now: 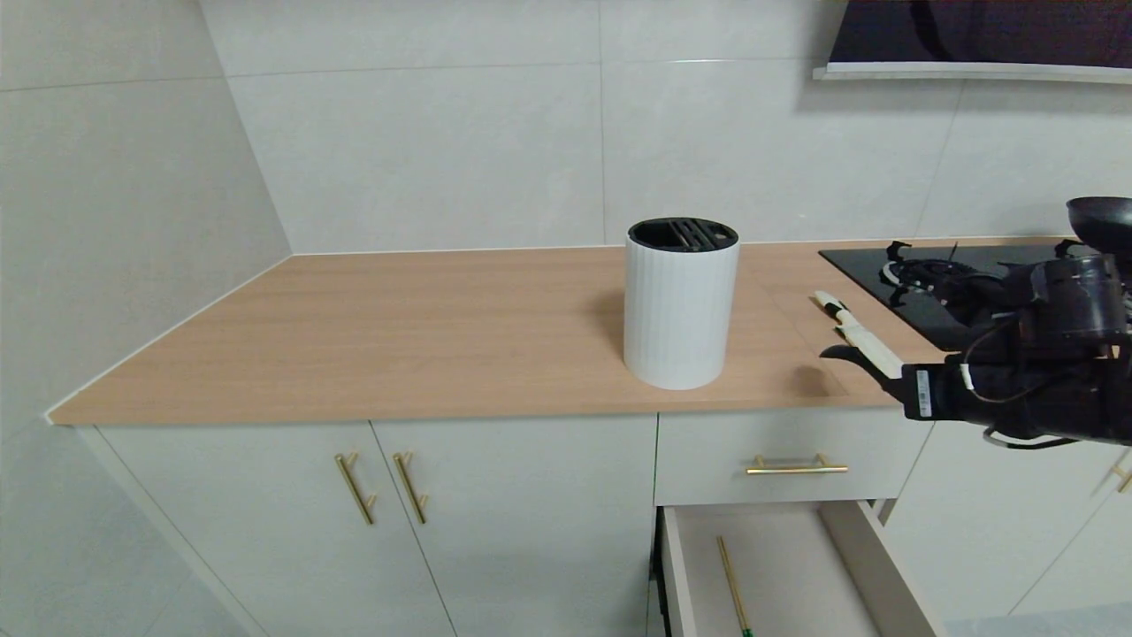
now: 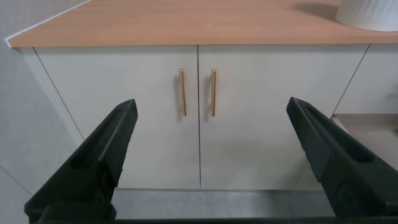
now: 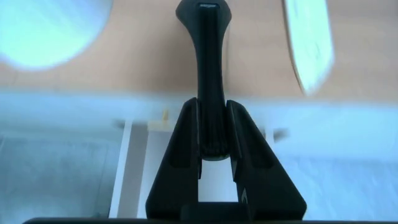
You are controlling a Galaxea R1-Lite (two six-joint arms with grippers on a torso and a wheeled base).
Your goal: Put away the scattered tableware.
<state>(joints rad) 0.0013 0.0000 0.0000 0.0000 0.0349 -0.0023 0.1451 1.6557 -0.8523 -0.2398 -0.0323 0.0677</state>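
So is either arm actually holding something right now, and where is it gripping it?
Yes: the right tool is shut on a slim black utensil, gripping its narrow shaft, the rounded end sticking out. The left tool is open and empty.

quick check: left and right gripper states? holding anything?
Left gripper: open, nothing between the fingers.
Right gripper: shut on a black utensil, held by its handle.

Right arm (image 1: 1052, 354) is all black, chunky round joint, loose looping cables (image 1: 1013, 441), 1 white sticker (image 1: 922, 393) by the wrist, and the left fingers (image 2: 99, 168) are 2 black wedges.
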